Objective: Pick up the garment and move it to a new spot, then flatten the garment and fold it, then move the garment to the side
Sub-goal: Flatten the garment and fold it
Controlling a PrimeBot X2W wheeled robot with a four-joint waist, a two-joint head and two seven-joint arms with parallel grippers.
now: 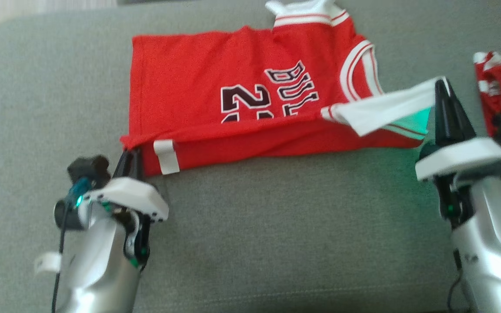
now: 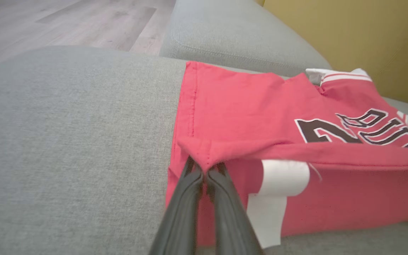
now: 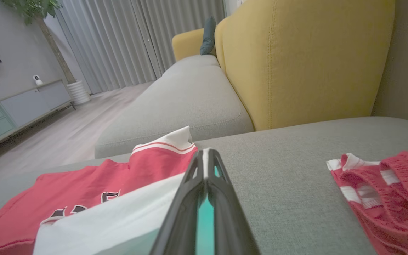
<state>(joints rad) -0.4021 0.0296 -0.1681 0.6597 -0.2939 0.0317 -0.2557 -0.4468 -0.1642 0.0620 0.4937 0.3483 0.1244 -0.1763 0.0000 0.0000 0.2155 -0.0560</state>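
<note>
Two grips hold the jersey [image 1: 233,87] at once. At the left, the left gripper [image 1: 131,153] is pinched tight on the hem corner, its fingers [image 2: 186,205] closed so that the red cloth bunches into a small peak between them. From that corner the near edge runs rightward as a lifted flap, turned partway over the body of the jersey, with a white tag [image 1: 165,156] on its near side.

The jersey lies on the grey cushion [image 1: 37,130], long axis across the head view, hem to the left and neck to the right, black number and lettering face up in the middle. At the right end the right gripper [image 1: 442,87] is clamped on a white band [image 1: 385,111] of the jersey, pulled taut and clear of the cushion.

Each arm is nearest its own end, and the rest of the jersey lies beyond the fingertips, away from the robot. I judge the fold needs both ends carried forward together and level to lay the edge straight.

The cloth looks thin, soft and limp, with striped trim; the cushion is a coarse weave. Farther right, well apart, a second red garment [image 1: 500,87] lies crumpled.
</note>
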